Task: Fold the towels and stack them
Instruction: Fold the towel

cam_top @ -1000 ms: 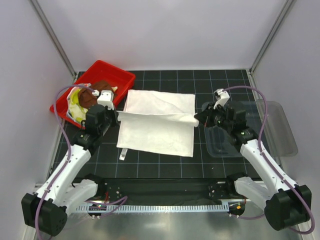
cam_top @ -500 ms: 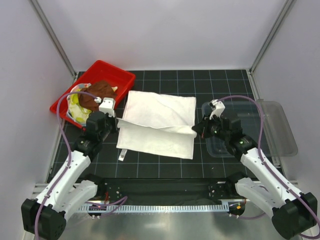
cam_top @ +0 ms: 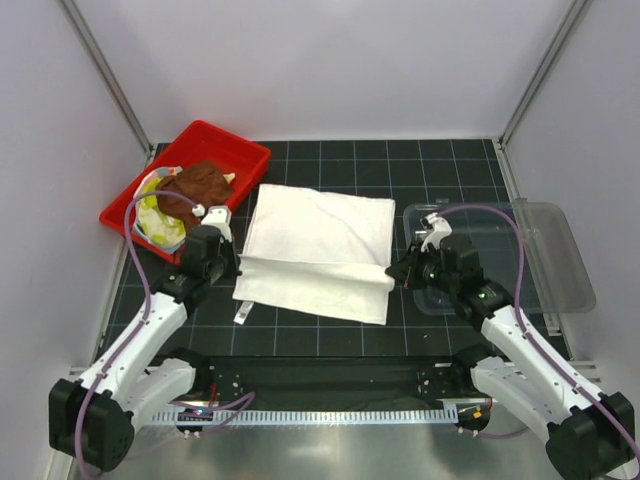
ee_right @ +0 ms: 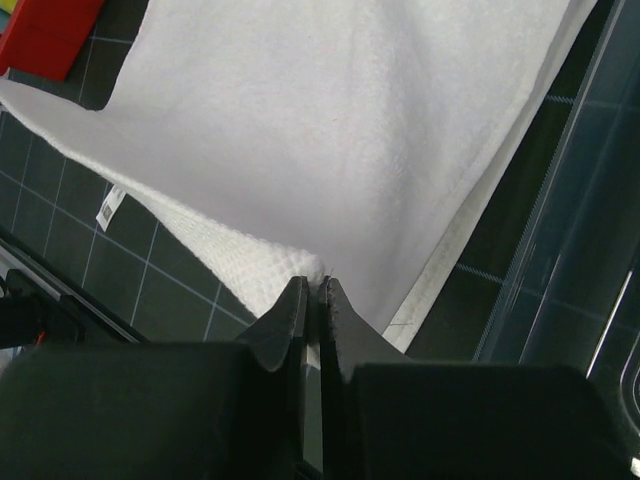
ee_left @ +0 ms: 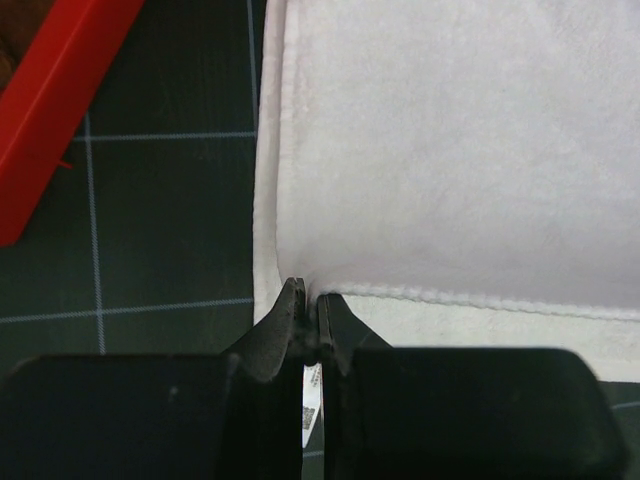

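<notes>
As left gripper [cam_top: 233,262] and right gripper [cam_top: 394,270] clamp the towel's [cam_top: 325,215] lifted edge, the fold looks half-made.
Towel lies just right of the tray [cam_top: 230,148]; held edge runs away from it, left arm at the tray end.

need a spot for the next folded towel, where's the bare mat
Bare mat lies behind the white towel and clear bin, right of the red tray, plus a narrow strip at the towel's near edge. The left gripper and right gripper crowd its two sides.
</notes>
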Robot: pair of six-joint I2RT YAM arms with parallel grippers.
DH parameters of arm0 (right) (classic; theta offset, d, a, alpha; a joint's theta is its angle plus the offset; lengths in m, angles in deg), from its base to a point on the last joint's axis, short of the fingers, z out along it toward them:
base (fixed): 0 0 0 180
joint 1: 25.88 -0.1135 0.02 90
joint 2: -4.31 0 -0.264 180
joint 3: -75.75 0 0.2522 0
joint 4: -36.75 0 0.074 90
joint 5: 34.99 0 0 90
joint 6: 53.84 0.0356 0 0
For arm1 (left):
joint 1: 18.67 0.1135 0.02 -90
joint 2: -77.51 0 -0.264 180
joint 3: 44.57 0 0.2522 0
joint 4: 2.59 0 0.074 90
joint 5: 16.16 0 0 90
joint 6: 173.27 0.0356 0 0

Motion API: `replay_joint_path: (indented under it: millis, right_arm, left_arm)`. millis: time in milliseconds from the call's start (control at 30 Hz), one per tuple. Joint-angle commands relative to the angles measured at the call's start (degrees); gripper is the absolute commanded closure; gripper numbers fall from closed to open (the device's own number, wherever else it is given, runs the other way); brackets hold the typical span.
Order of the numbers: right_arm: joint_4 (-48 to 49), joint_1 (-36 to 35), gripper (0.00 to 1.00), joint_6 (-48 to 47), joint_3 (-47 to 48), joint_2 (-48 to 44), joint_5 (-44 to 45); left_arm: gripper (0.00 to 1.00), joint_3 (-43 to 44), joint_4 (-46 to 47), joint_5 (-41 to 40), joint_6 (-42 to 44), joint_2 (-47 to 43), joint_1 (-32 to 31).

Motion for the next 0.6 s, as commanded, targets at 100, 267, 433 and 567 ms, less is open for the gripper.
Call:
replay_joint_path:
  millis: [100,267,433,567]
  right_arm:
    - [-0.7,-0.2,0.78,3.6,-1.8,-2.3,0.0]
    - [-5.6,-0.3,0.63,4.2,1.1,-5.3,2.8]
    - [-4.8,-0.4,0.61,5.7,6.3,-1.2,4.3]
    - [-2.2,-0.6,0.63,4.6,11.1,9.0,3.7]
  left_arm:
    - [0.77,0.0,-3.5,-0.3,-5.3,3.0,0.0]
    - [0.66,4.5,-7.0,-5.5,-5.7,2.5,0.1]
    - [0.56,8.5,-3.6,-6.6,-4.8,4.9,0.0]
    - [0.59,8.2,2.0,0.2,-5.0,6.8,0.1]
